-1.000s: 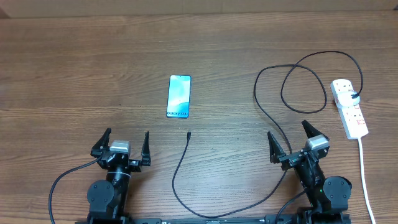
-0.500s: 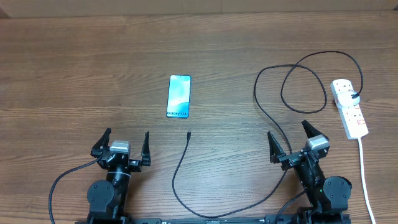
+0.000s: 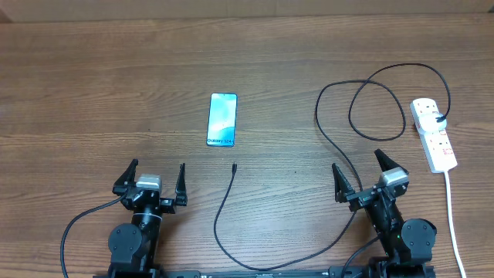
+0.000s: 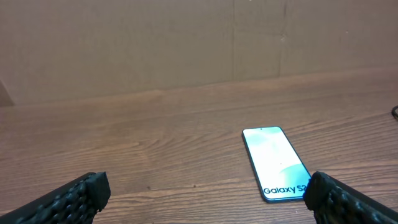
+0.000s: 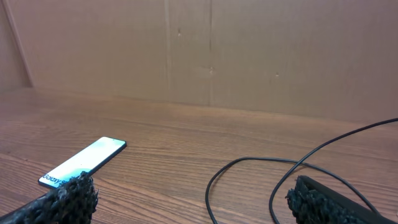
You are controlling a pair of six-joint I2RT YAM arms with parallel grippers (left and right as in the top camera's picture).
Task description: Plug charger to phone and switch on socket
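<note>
Both arms stand at the near edge of the brown wood-grain counter [image 3: 93, 85]. The left claw [image 3: 157, 171] and right claw [image 3: 358, 164] each have their fingers spread wide apart with nothing between them. The slim rectangular phone [image 3: 222, 119] with a pale blue screen lies flat, beyond the left claw and a little to its right, its "Galaxy S24" short end facing near. The long thin black charger cable [image 3: 221, 210] ends in a small black connector tip [image 3: 234, 166], which lies free just near of the phone without touching it. The cable's other end loops off to the right, where its black plug [image 3: 440, 118] looks seated in the far part of the white elongated power strip [image 3: 434, 143] with red switches. The step in hand seems to be taking up the connector. It is best gripped just behind the tip, so the tip juts out straight for lining up with the phone's near edge while the other claw steadies the phone against sliding. Whether a port sits on that edge cannot be told. There is plenty of open room on the left and far sides. On the right the cable's loops lie beyond the right claw, left of the power strip, and the strip's white cord [image 3: 451, 215] runs toward the near edge, so a reach for the switches should come from above.
</note>
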